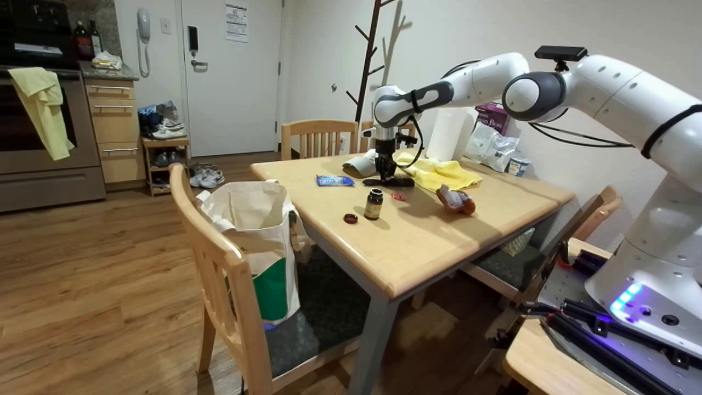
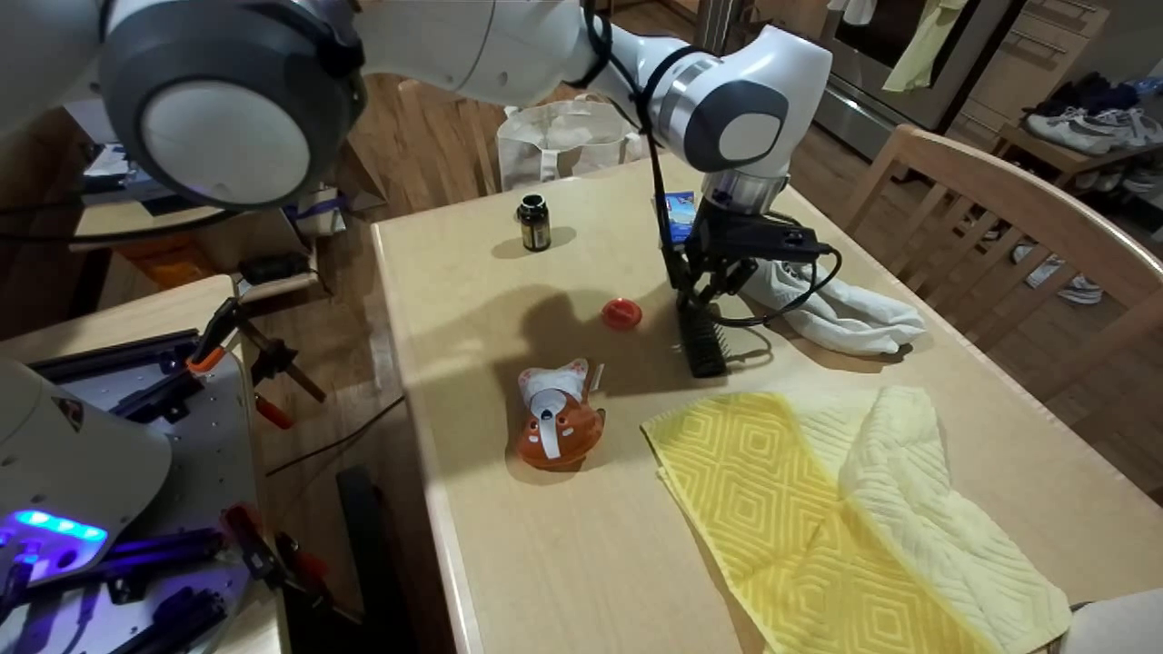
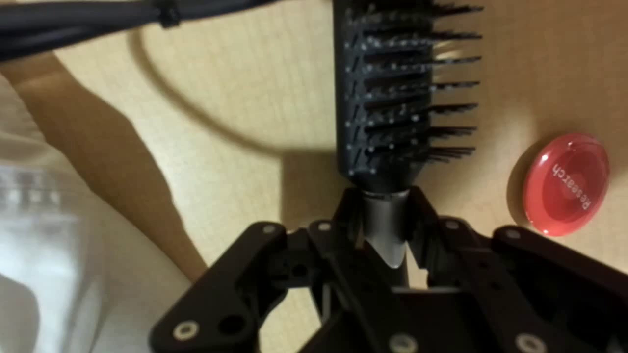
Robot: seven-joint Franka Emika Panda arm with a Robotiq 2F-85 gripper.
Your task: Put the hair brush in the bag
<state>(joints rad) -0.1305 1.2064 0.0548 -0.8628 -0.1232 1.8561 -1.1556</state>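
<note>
The hair brush is black with a grey band on its handle; it shows in both exterior views (image 1: 405,181) (image 2: 701,343) and in the wrist view (image 3: 385,98). It is level, at or just above the tabletop, with its bristles facing sideways. I cannot tell whether it touches the table. My gripper (image 3: 386,208) points down over the table, its fingers closed on both sides of the brush's handle just behind the head; it also shows in an exterior view (image 1: 387,174). The cream and green cloth bag (image 1: 260,236) stands open on a chair beside the table; its top shows in an exterior view (image 2: 565,136).
On the table (image 1: 351,263) are a dark bottle (image 1: 374,204), its lid (image 1: 351,218), a red button (image 3: 566,185), a blue packet (image 1: 334,180), a brown figure (image 2: 561,431), a yellow towel (image 2: 772,490) and a pale cap (image 2: 840,313). The chair back (image 1: 219,247) rises beside the bag.
</note>
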